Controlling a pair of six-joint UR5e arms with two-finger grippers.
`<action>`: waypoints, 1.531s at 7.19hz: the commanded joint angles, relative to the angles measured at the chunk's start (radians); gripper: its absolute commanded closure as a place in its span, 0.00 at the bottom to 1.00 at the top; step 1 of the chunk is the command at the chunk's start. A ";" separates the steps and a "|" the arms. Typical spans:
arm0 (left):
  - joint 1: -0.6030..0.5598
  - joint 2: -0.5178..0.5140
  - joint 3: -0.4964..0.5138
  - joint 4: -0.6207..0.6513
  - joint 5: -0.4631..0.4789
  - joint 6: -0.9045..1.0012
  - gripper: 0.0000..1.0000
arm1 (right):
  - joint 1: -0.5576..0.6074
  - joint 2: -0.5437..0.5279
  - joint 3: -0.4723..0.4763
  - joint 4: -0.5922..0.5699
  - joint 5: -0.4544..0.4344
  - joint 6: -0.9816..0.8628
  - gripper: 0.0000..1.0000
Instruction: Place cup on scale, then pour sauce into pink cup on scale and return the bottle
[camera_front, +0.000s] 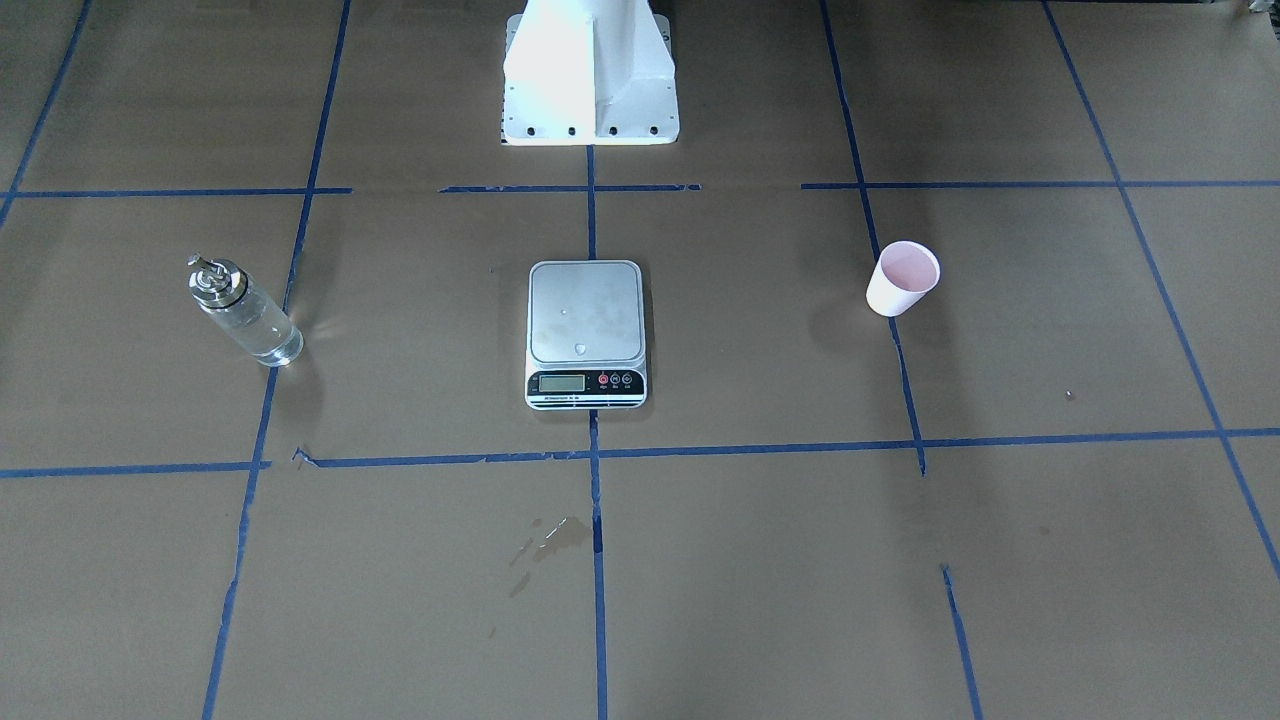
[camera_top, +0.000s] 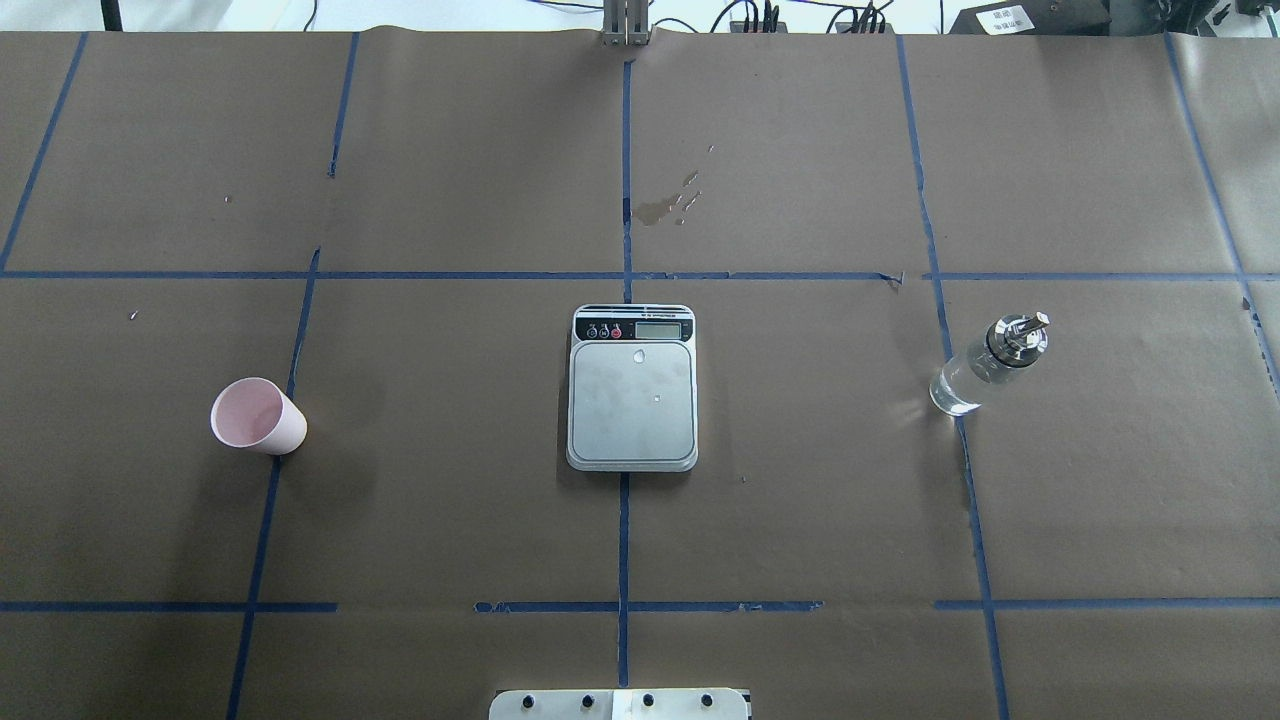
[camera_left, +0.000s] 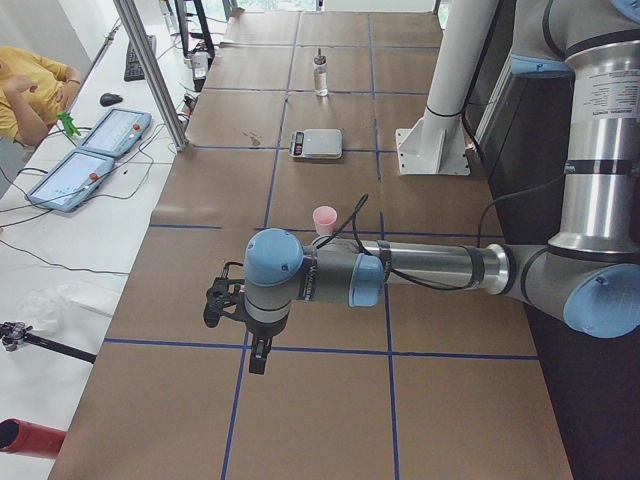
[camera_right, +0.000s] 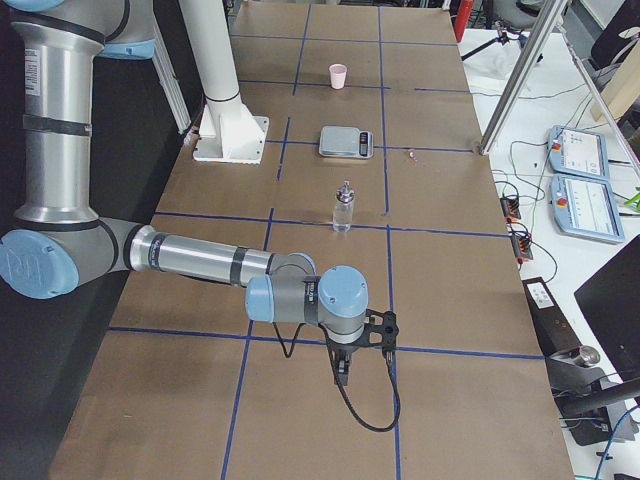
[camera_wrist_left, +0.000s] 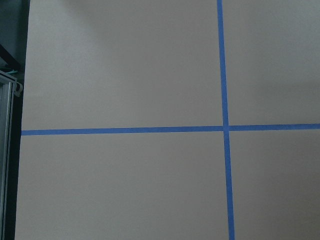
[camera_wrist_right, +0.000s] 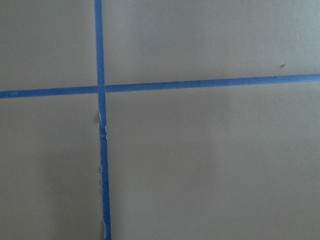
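The pale pink cup (camera_top: 258, 416) stands upright on the table on my left side, apart from the scale; it also shows in the front view (camera_front: 903, 278). The flat scale (camera_top: 632, 390) lies at the table's middle with a bare plate (camera_front: 586, 312). The clear glass bottle (camera_top: 990, 362) with a silver spout stands on my right side (camera_front: 243, 312) and holds clear liquid. My left gripper (camera_left: 258, 358) hangs over the table's left end, far from the cup. My right gripper (camera_right: 340, 375) hangs over the right end. I cannot tell whether either is open or shut.
The white robot base (camera_front: 590, 80) stands behind the scale. A wet stain (camera_top: 665, 205) marks the paper beyond the scale. Blue tape lines (camera_wrist_left: 224, 125) grid the brown table cover. Tablets (camera_left: 90, 155) and an operator (camera_left: 30, 85) are on the far side table.
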 joint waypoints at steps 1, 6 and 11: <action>0.048 0.003 0.004 -0.073 -0.012 0.002 0.00 | -0.001 0.000 -0.008 0.112 0.001 0.008 0.00; 0.090 -0.018 0.054 -0.588 -0.033 -0.010 0.00 | -0.024 0.079 -0.006 0.162 0.014 0.011 0.00; 0.171 0.006 0.065 -0.739 -0.229 -0.084 0.00 | -0.047 0.076 0.000 0.264 0.152 0.056 0.00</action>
